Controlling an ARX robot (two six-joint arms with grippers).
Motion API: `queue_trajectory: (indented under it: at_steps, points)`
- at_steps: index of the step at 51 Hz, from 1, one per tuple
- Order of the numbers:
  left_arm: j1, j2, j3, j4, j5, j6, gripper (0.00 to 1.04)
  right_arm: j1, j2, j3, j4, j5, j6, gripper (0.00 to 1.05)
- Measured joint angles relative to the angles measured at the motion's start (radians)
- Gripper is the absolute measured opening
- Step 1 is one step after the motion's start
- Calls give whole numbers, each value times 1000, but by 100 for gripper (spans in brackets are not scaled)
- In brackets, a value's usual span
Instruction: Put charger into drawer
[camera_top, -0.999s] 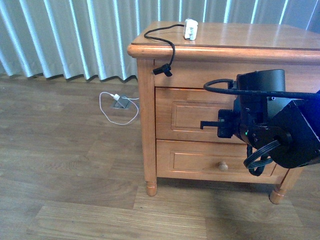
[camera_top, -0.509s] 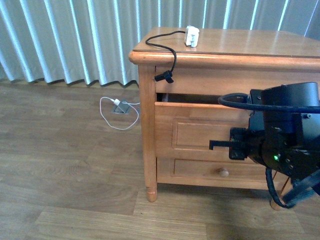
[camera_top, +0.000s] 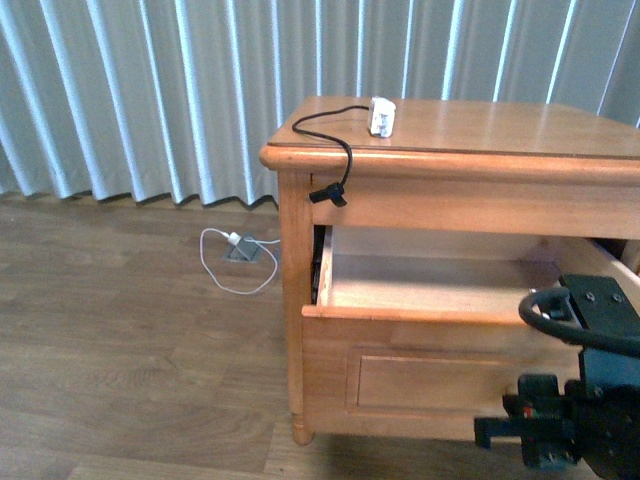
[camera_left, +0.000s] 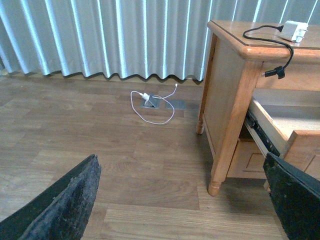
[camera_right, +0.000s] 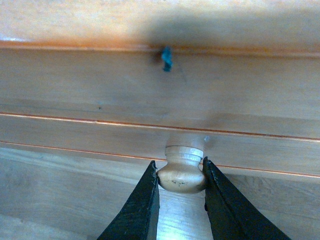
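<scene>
The charger (camera_top: 382, 115), a small white block, lies on top of the nightstand (camera_top: 500, 125). Its black cable hangs over the front edge, with the plug (camera_top: 325, 195) dangling above the drawer's left corner. The drawer (camera_top: 400, 375) stands pulled far out and its pale wood interior (camera_top: 430, 285) holds nothing. My right gripper (camera_right: 179, 167) is shut on the round pale drawer knob (camera_right: 181, 176); in the front view the arm (camera_top: 560, 430) sits low at the drawer front. My left gripper (camera_left: 181, 160) hangs open over the floor, left of the nightstand. From there the charger (camera_left: 295, 30) and the open drawer (camera_left: 280, 125) both show.
A thin white looped cable with a small grey box (camera_top: 238, 255) lies on the wooden floor by the pale curtains (camera_top: 150, 90). The nightstand leg (camera_left: 216, 185) stands between my left gripper and the drawer. A lower drawer front (camera_left: 250, 160) sits under the open one.
The drawer went from shut to pulled far out. My right gripper came back toward me and lower in view, holding the knob throughout.
</scene>
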Motion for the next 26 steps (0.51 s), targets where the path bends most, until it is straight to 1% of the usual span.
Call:
queue_trajectory:
  at_steps: [4,6,13,14,18,23,26]
  points:
    - [0,0,0,0,0,0,99,0,-28,-35,5,-11,-1,21]
    - [0,0,0,0,0,0,99,0,-38,-47,6,-14,-4,24]
    - [0,0,0,0,0,0,99,-4,-117,-91,-46,-11,10,48]
    - [0,0,0,0,0,0,99,-5,-126,-93,-53,-10,11,50]
    - [0,0,0,0,0,0,99,-17,-208,-112,-114,-5,20,63]
    - [0,0,0,0,0,0,99,-34,-327,-127,-196,-35,26,77]
    - [0,0,0,0,0,0,99,-42,-433,-142,-253,-74,19,87]
